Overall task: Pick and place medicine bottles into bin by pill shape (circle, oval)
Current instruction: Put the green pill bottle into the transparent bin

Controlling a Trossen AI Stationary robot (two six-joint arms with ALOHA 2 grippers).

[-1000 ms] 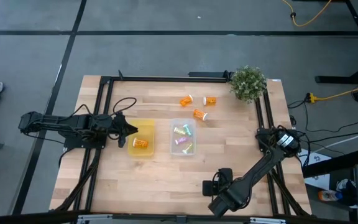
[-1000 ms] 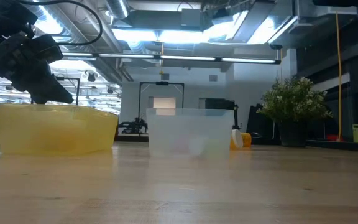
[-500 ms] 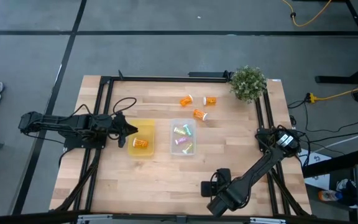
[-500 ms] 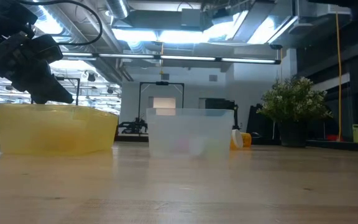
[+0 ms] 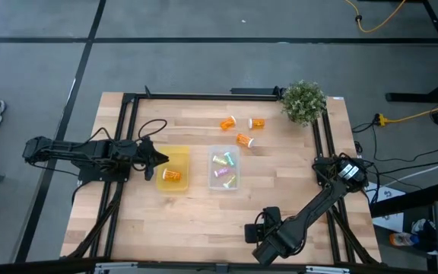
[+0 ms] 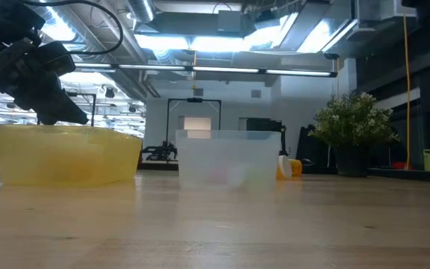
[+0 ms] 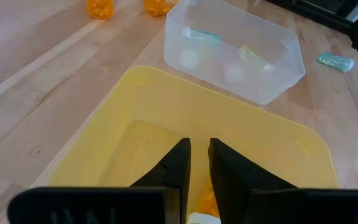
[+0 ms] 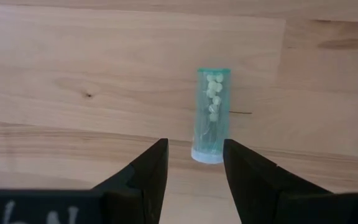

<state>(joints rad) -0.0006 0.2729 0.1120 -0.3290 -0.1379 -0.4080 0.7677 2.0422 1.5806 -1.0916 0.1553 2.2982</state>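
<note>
My left gripper (image 5: 163,159) hangs over the yellow bin's (image 5: 160,185) left side, its fingers nearly together (image 7: 199,148). An orange bottle (image 5: 172,175) lies on the bin's floor below it. The clear bin (image 5: 211,183) holds four bottles (image 5: 223,160) of mixed colours. Three orange bottles (image 5: 244,140) lie on the table behind the bins. My right gripper (image 8: 193,147) is open near the table's front edge (image 5: 252,230). Just ahead of its fingertips a teal bottle (image 8: 212,114) lies on its side on the wood, untouched. This bottle also shows in the left wrist view (image 7: 335,61).
A potted plant (image 5: 303,102) stands at the table's far right corner. Dark frame rails (image 5: 204,95) run along the far and side edges. In the low view the yellow bin (image 6: 69,153) and the clear bin (image 6: 230,158) stand side by side.
My right gripper has crept a little toward the table's left edge, low over the wood. My left arm and the bottles have kept still.
</note>
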